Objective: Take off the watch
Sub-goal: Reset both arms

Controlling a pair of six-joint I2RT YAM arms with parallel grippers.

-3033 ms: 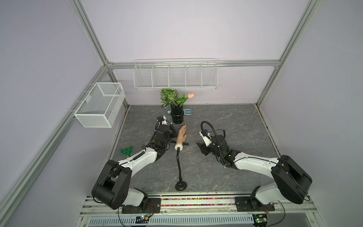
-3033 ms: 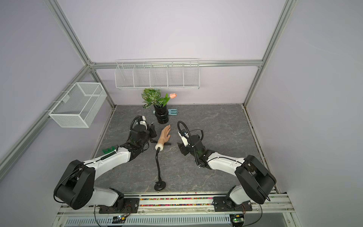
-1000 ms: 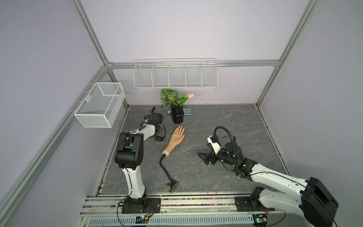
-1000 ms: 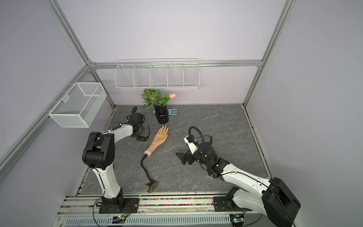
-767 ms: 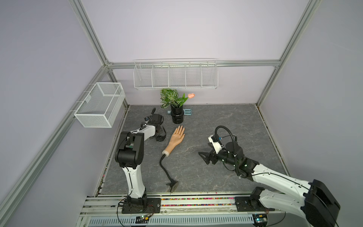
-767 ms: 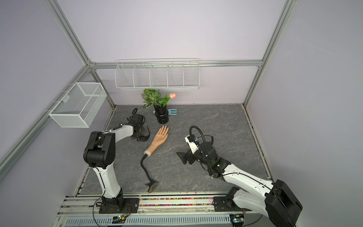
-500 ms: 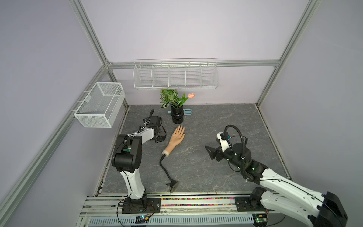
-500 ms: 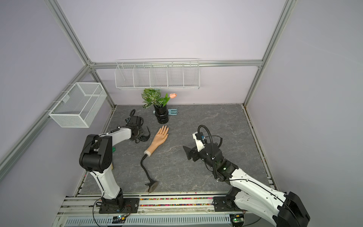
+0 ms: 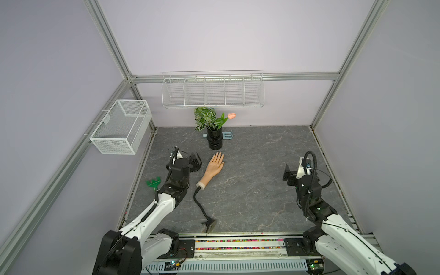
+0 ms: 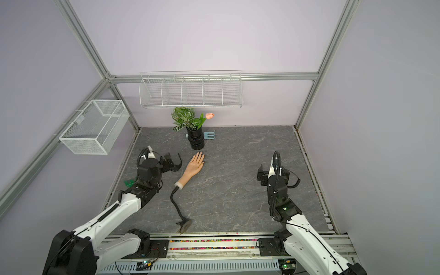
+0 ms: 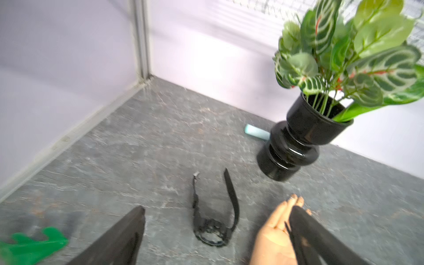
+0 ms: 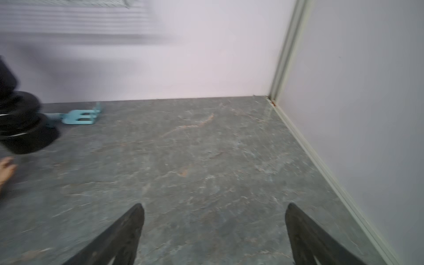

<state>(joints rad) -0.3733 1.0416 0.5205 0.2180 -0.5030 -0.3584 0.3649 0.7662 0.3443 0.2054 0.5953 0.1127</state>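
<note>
1. Grey marbled tabletop in a lilac-walled cell. Clock directions below are from above, with the back wall at 12.
2. Right gripper is out at 3 o'clock, jaws spread wide with only bare floor between them. Looks still on the move to me.
3. Left gripper is at about 10 o'clock, jaws also wide apart and gripping nothing.
4. Mannequin hand lies flat near the middle on its gooseneck stalk. Its wrist is bare and its fingertips aim at the black vase at 12.
5. Watch is down on the tabletop at the hand's 9 o'clock. It's just beside the hand, not touching as far as I can see, and right ahead of the open left jaws. I'd say the take-off itself is done and this is the let-go. The next move only calls for the left arm to back straight off without snagging anything.
6. Strap is where the views differ. In both top views the left gripper covers most of the watch and only a curl of strap peeks out. The left wrist view shows the lot: round case, both straps undone and splayed. The right wrist view doesn't show the watch at all.
</note>
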